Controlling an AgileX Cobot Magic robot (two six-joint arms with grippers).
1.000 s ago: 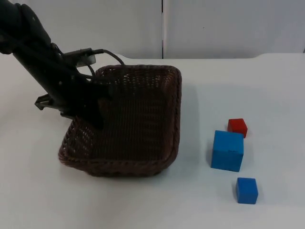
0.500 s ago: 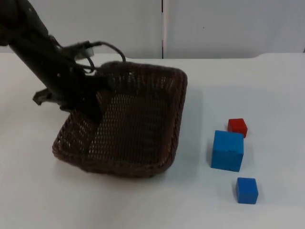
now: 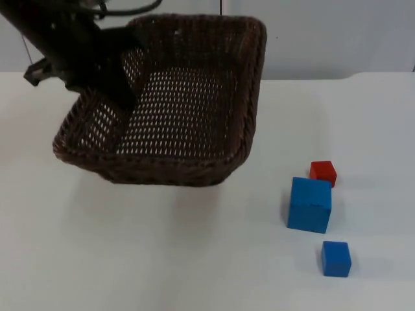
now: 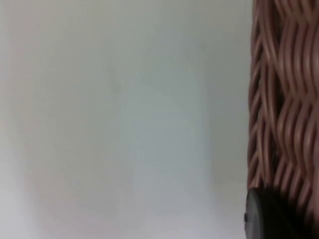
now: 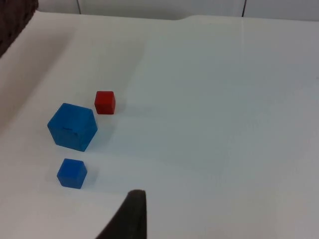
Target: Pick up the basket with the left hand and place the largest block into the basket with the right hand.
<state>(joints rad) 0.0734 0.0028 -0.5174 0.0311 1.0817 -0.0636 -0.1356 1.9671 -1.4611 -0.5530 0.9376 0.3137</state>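
Observation:
The brown wicker basket [image 3: 162, 173] hangs tilted above the table's left half. My left gripper [image 3: 120, 97] is shut on its left rim, and the left wrist view shows the woven wall [image 4: 284, 99] right against the black fingertip [image 4: 269, 216]. The largest block, a blue cube [image 3: 310, 205], rests on the table to the right of the basket; the right wrist view has it too [image 5: 73, 126]. My right gripper [image 5: 132, 219] waits above the table, off to the side of the blocks and apart from them.
A small red block [image 3: 323, 172] sits just behind the big blue cube, and a small blue block [image 3: 336, 258] lies in front of it. The grey partition wall [image 3: 337, 39] closes the table's far edge. The basket's dark corner [image 5: 15, 20] reaches into the right wrist view.
The left arm has lifted the basket off the table, up and toward the wall, tilting it. The three blocks have stayed in place.

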